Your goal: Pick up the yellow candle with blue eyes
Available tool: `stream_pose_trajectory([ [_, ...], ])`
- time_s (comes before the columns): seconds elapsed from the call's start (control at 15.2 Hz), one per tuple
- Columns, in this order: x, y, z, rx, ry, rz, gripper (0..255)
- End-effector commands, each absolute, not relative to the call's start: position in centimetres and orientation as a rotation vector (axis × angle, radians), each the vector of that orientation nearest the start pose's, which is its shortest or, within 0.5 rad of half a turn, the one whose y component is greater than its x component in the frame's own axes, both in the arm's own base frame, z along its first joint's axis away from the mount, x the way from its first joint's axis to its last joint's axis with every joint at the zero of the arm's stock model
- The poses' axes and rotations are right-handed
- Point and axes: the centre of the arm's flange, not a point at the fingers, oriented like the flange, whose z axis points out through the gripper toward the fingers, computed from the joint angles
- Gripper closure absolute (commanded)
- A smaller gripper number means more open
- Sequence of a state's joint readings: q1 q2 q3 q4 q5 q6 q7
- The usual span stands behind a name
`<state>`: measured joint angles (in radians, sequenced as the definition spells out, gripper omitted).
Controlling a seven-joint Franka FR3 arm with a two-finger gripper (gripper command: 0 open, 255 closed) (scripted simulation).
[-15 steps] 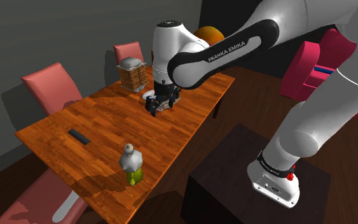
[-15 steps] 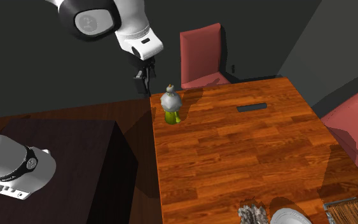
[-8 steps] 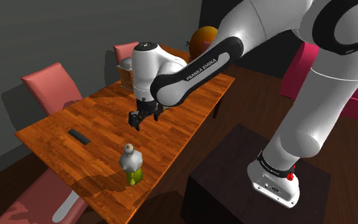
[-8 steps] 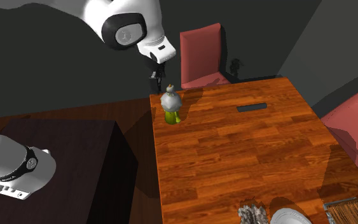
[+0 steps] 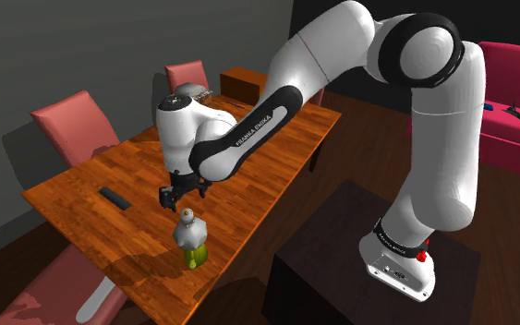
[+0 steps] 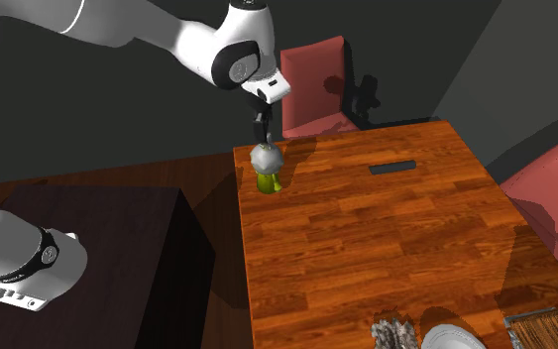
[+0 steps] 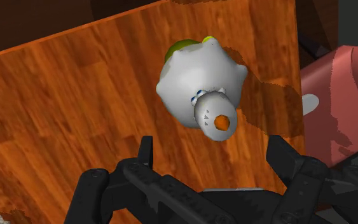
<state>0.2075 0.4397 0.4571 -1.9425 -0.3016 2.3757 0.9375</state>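
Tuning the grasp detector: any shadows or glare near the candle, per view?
Shoulder view: the candle throws a soft shadow on the table toward that view's left, no glare. Second exterior view: the arm shadows the grey wall beside the red chair. Wrist view: candle evenly lit, shadow on the wood beside it; open gripper reads flat black.

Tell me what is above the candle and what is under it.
Above the candle hangs the black end effector, fingers apart, not gripping it. Under it lies the wooden table; the wood directly beneath is covered by its yellow-green base.
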Motion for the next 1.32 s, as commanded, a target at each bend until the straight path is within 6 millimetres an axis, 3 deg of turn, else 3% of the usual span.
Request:
stream_pose_trajectory([
  [0.0, 50.8, 38.3, 26.7, -3.114, 0.164, -0.081, 0],
  [0.46, 50.8, 38.3, 22.7, -3.114, 0.164, -0.081, 0],
  [0.59, 50.8, 38.3, 22.7, -3.114, 0.164, -0.081, 0],
  [0.66, 50.8, 38.3, 22.7, -3.114, 0.165, -0.081, 255],
  [1.25, 50.8, 38.3, 22.7, -3.114, 0.164, -0.081, 255],
])
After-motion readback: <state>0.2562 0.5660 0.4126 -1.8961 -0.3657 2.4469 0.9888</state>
